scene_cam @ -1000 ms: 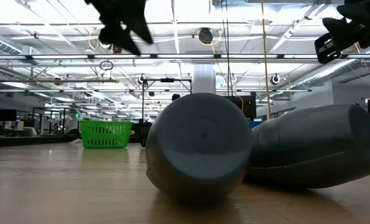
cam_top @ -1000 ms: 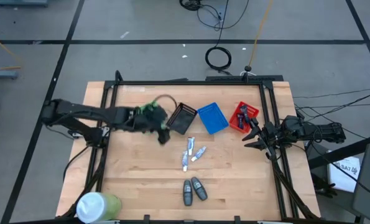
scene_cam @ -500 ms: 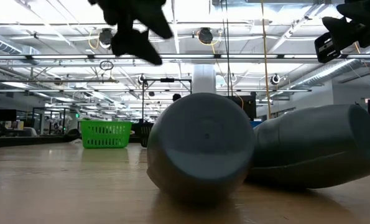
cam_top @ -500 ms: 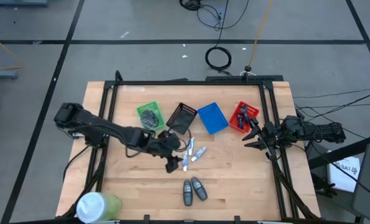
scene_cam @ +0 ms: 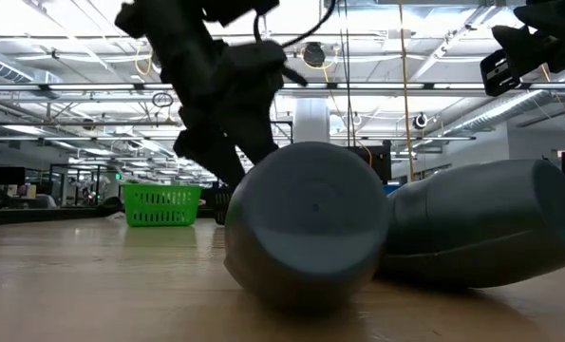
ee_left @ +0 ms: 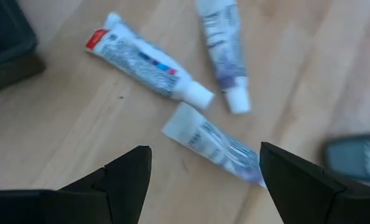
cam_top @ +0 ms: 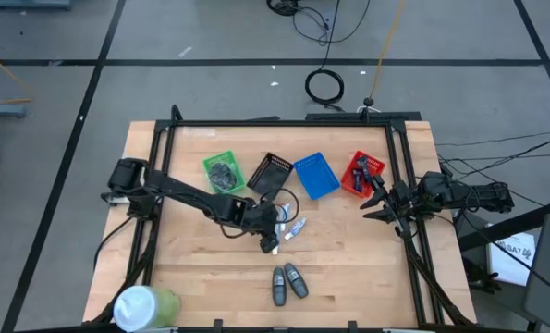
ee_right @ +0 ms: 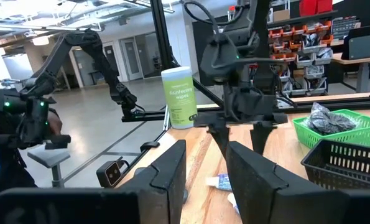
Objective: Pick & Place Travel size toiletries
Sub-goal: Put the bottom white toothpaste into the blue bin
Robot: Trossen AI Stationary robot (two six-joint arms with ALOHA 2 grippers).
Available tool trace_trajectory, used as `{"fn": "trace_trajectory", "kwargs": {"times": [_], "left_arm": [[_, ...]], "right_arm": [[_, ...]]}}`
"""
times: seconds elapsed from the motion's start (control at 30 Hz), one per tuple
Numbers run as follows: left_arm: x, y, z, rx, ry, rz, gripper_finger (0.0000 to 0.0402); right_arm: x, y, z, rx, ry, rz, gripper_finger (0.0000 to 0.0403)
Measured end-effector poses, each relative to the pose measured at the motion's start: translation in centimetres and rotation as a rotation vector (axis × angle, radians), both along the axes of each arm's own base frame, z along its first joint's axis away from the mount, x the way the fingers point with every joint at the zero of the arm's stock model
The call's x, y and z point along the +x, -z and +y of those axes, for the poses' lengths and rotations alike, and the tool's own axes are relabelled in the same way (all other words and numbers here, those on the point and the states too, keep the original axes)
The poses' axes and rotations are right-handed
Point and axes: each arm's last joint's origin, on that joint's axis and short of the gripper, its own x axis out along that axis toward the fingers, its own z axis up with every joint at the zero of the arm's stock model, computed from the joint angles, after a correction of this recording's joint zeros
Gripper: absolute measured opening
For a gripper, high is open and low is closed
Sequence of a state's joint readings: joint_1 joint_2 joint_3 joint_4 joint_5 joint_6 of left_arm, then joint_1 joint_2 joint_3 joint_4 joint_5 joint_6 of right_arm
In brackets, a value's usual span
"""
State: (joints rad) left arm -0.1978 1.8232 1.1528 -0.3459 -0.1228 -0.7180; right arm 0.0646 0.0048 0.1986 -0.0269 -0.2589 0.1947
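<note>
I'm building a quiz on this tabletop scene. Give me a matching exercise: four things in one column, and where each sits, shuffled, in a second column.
Things:
1. left gripper
2. right gripper
3. green basket
4. two grey oval bottles

Places:
A. near the table's front edge, side by side
B. open, over the small white tubes at mid-table
C. at the table's right edge, beside the red basket
D. leftmost in the row of baskets, with dark bundles inside

Pairs: 1-B, 2-C, 3-D, 4-A
</note>
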Motion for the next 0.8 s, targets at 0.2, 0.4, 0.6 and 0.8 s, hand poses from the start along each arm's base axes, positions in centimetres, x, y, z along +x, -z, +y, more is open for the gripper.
{"fn": "trace_trajectory", "kwargs": {"times": [0.2,0.4,0.6,0.8], "left_arm": [[0.5,1.9,0.1,-0.027,-0.016,0.040,0.0294],[1.0,3.2,-0.7,-0.057,-0.010,0.035,0.0294],[0.6,4.3,-0.6,-0.091,-0.109,0.131,0.0294],[-1.2,4.7,-0.1,-0.064,-0.201,0.318,0.0294]], "right_arm": [[0.0,0.0,0.0,-0.001,0.000,0.000,0.0105],[0.0,0.0,0.0,-0.002,0.001,-0.001,0.0105],[0.0,0.0,0.0,-0.005,0.001,0.000,0.0105],[0.0,0.0,0.0,-0.005,0.001,-0.001,0.0105]]}}
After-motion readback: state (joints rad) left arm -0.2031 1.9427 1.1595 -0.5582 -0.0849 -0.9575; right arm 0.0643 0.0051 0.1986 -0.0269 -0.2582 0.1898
